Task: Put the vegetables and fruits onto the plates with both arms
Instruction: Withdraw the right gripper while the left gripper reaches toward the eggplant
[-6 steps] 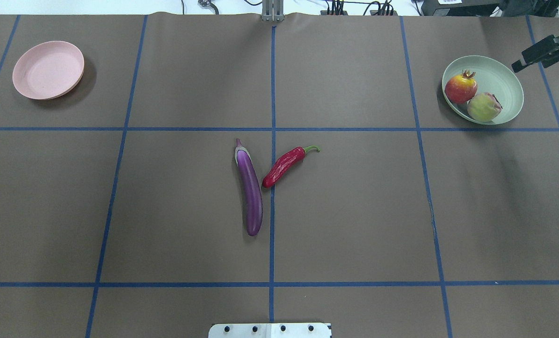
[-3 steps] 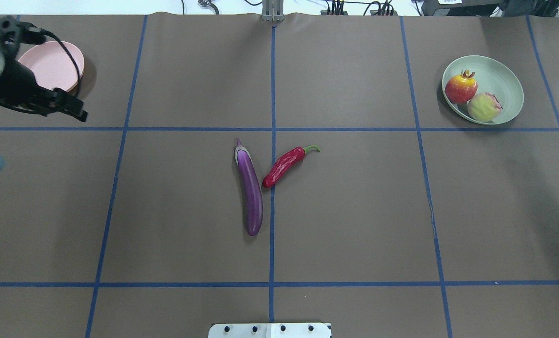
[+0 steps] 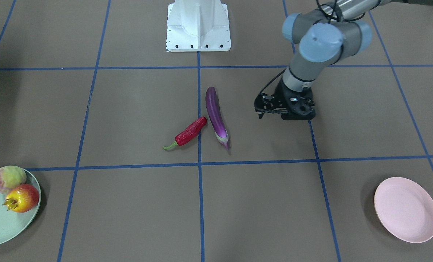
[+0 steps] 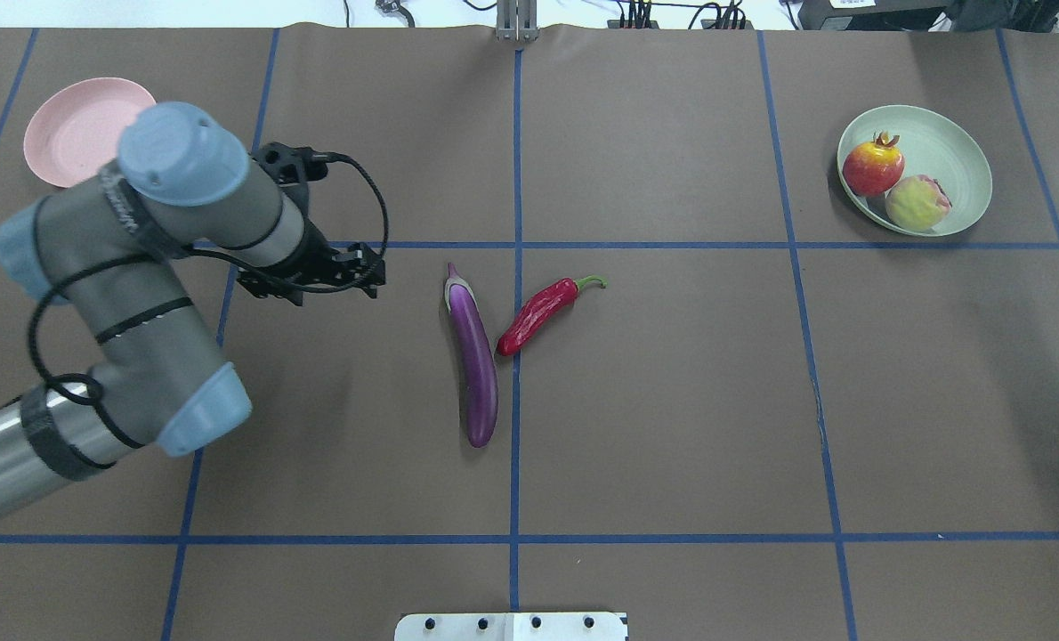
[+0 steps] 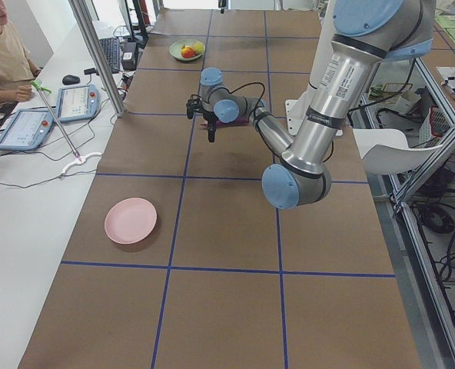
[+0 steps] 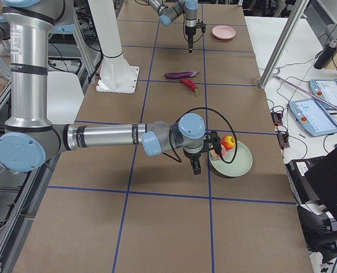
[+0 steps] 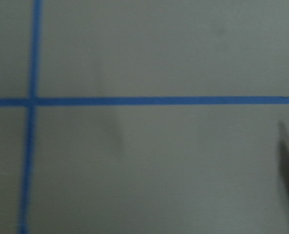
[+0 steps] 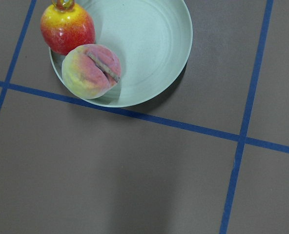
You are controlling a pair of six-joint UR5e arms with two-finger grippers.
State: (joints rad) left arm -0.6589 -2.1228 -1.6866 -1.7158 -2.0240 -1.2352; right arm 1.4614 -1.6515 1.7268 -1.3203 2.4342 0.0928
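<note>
The purple eggplant [image 4: 476, 356] and red chili [image 4: 538, 316] lie side by side at the table's middle, also in the front view [image 3: 216, 116] [image 3: 191, 133]. The pomegranate [image 4: 872, 167] and peach [image 4: 917, 203] sit on the mint plate [image 4: 952, 151], also in the right wrist view [image 8: 149, 44]. The pink plate [image 4: 71, 125] is bare. My left gripper [image 4: 365, 271] hangs left of the eggplant, apart from it; its fingers are open. My right gripper [image 6: 196, 168] shows in the right side view, beside the mint plate; I cannot tell its state.
The white base block [image 3: 198, 25] stands at the robot's edge. My left arm [image 4: 138, 294] covers the table's left part and overlaps the pink plate's edge in the overhead view. An operator [image 5: 4, 61] with tablets sits beside the table.
My left arm has swung in from the left edge, past the pink plate, to just left of the eggplant. My right gripper has left the overhead view. The produce has not moved.
</note>
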